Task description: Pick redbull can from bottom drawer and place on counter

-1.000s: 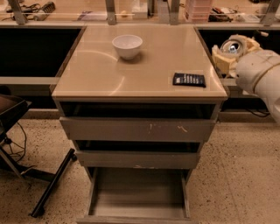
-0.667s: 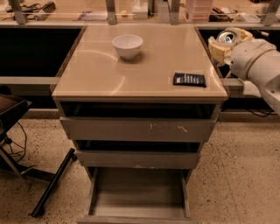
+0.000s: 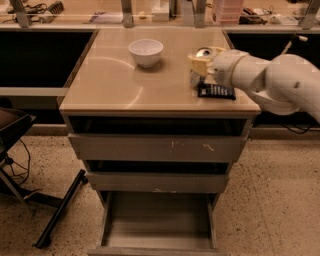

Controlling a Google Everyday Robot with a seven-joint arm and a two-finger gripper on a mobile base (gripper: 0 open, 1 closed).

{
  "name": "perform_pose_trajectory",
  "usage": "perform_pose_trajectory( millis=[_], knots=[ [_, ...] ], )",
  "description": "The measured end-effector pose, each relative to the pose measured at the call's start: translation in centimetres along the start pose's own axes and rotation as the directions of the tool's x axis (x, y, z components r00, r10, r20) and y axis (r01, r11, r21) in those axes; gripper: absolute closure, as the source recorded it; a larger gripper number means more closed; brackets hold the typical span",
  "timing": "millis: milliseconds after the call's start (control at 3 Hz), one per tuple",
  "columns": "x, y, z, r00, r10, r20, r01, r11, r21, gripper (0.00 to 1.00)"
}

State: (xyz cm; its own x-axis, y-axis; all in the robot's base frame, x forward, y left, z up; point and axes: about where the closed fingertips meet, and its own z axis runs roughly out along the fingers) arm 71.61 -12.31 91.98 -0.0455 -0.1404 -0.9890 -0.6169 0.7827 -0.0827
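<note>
My gripper (image 3: pixel 201 64), with pale yellowish fingers, is over the right part of the counter (image 3: pixel 115 80), at the end of the white arm that reaches in from the right. It is shut on the redbull can (image 3: pixel 203 52), whose shiny round top shows between the fingers. The can is upright, just behind a flat black object. I cannot tell whether its base touches the counter. The bottom drawer (image 3: pixel 157 220) is pulled open at the foot of the cabinet, and its grey floor is bare.
A white bowl (image 3: pixel 146 51) stands at the back middle of the counter. A flat black object (image 3: pixel 216 91) lies near the counter's right front edge, below the gripper. A cluttered ledge with metal posts (image 3: pixel 125 12) runs behind. A black stand leg (image 3: pixel 60 210) lies on the floor at left.
The arm has swung left from beside the cabinet's right edge to over the counter, carrying the can with it. The bowl and black object have not moved.
</note>
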Motion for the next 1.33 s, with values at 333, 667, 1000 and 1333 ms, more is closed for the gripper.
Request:
perform_pose_trajectory(
  millis=[333, 667, 1000, 1333],
  knots=[
    [0.1, 6.6, 7.0, 0.999, 0.036, -0.012, -0.038, 0.9804, -0.193, 1.0],
    [-0.3, 8.0, 8.5, 0.999, 0.043, -0.015, -0.046, 0.971, -0.235, 1.0],
    [-0.3, 8.0, 8.5, 0.999, 0.043, -0.015, -0.046, 0.971, -0.235, 0.82],
    [-0.3, 8.0, 8.5, 0.999, 0.043, -0.015, -0.046, 0.971, -0.235, 0.59]
  ],
)
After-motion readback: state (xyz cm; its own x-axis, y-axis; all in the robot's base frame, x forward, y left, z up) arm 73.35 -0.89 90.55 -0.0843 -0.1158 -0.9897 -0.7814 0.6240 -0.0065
